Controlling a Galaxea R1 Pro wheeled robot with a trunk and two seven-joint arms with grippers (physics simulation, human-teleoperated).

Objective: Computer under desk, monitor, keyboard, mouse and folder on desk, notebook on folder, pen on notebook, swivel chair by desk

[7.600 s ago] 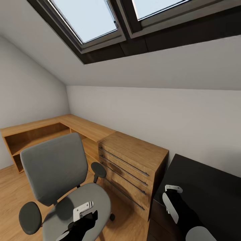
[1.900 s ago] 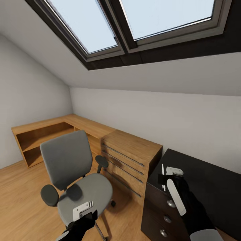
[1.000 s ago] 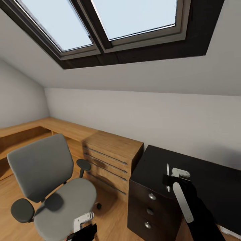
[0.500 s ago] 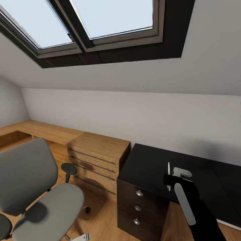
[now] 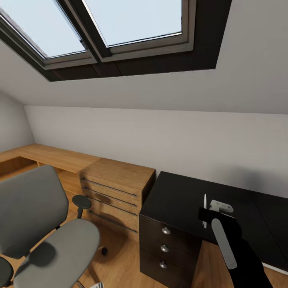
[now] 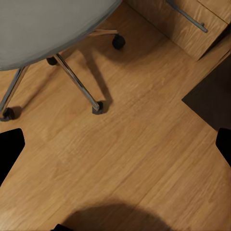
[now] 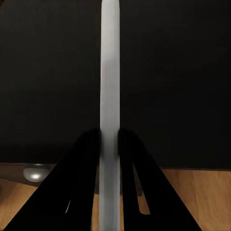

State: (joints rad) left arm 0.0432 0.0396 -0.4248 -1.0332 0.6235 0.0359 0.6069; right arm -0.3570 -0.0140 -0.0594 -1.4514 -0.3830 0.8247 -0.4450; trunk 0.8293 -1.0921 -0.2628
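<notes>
Sitting empty at the left, the swivel chair, with the left gripper hanging spread wide above bare floor. Carrying the pen pinched level in the right gripper over the black desk, probably still needing the notebook found and the pen laid flat on it. Differing from half a second back: only drifting slightly rightward, camera hardly turning.

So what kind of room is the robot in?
Probably an attic room used as a study or bedroom office. A skylight is set in the sloping ceiling, a grey swivel chair stands on the wooden floor, and a black desk with drawers sits by the wall.
</notes>
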